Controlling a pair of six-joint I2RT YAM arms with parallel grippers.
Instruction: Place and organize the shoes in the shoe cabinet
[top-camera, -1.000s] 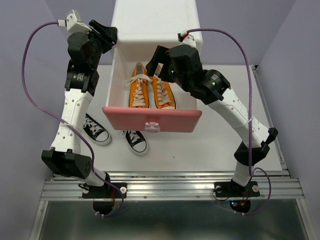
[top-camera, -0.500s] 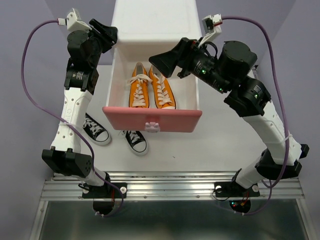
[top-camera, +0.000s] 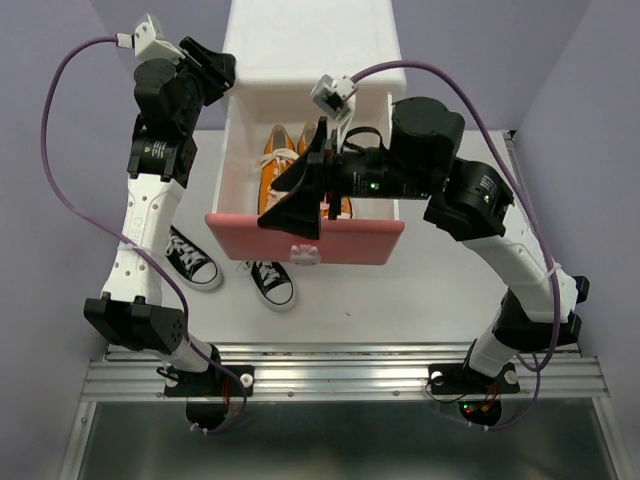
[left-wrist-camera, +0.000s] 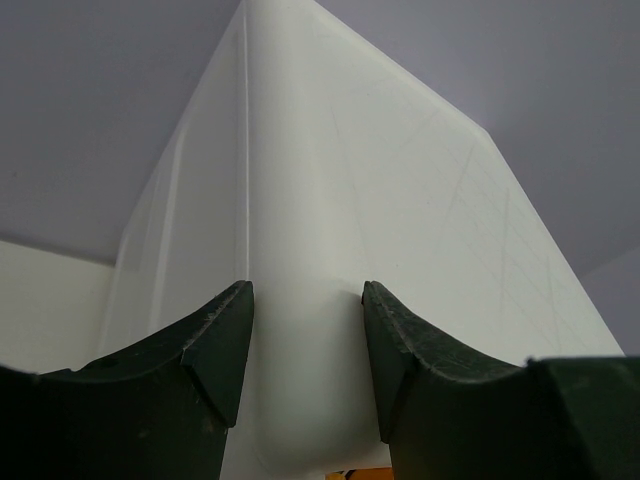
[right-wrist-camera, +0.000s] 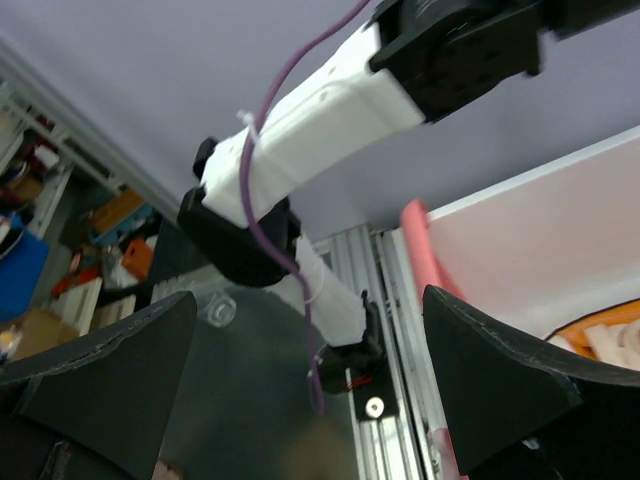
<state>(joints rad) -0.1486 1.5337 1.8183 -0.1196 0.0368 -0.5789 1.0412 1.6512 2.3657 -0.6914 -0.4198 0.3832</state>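
Right gripper (top-camera: 295, 205): jaws spread wide, empty, hovering above the open drawer (top-camera: 360, 240). Black pair (top-camera: 272, 284): on the table (top-camera: 420, 290), just before the shoe cabinet (top-camera: 310, 45), not yet stowed. Orange pair (top-camera: 275, 165): side by side inside that drawer, apparently done. Left gripper (top-camera: 215, 65): part-open jaws clamped astride the cabinet's left corner.

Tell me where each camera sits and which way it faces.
Top external: high behind the robot, facing down on the shoe cabinet and open drawer; left arm and right arm show.
Left wrist: beside the cabinet, facing its corner; own fingers straddle it.
Right wrist: over the drawer, facing back toward the left arm; own spread fingers show.
Shared: top and right wrist both show drawer and left arm.
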